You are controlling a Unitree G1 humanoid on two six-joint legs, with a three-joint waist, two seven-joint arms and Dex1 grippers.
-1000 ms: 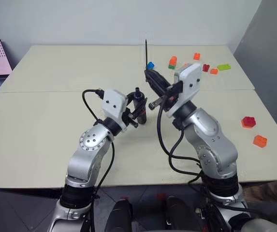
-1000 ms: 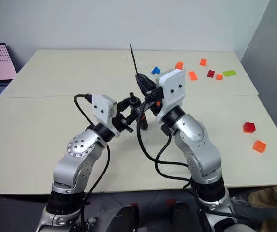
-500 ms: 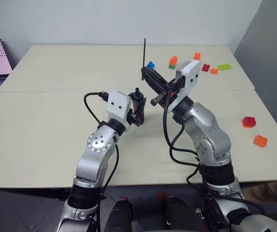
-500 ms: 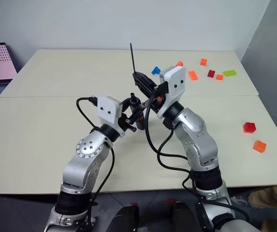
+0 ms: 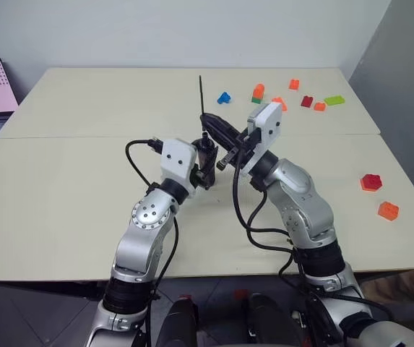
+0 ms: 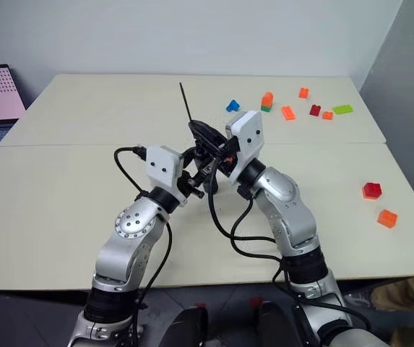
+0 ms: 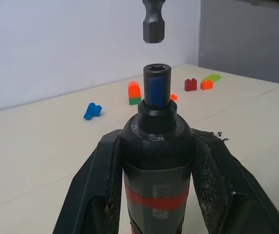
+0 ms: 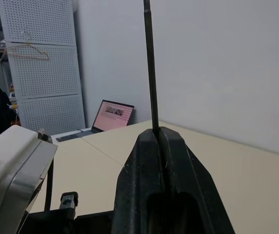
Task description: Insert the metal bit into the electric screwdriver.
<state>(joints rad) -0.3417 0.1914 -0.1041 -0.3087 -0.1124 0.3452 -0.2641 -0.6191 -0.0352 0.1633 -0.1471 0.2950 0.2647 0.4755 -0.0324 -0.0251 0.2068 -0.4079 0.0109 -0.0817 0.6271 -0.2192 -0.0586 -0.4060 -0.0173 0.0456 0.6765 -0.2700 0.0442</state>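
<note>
Now I am aligning: my left gripper (image 7: 156, 185), at frame centre, is clenching the slim black electric screwdriver with its red band (image 7: 156, 165), socket up, while my right gripper (image 8: 159, 141) is pinching the thin dark metal bit (image 5: 201, 97), whose lower end (image 7: 153, 22) is hanging apparently just above. Next, lowering it straight in. No readable writing.
</note>
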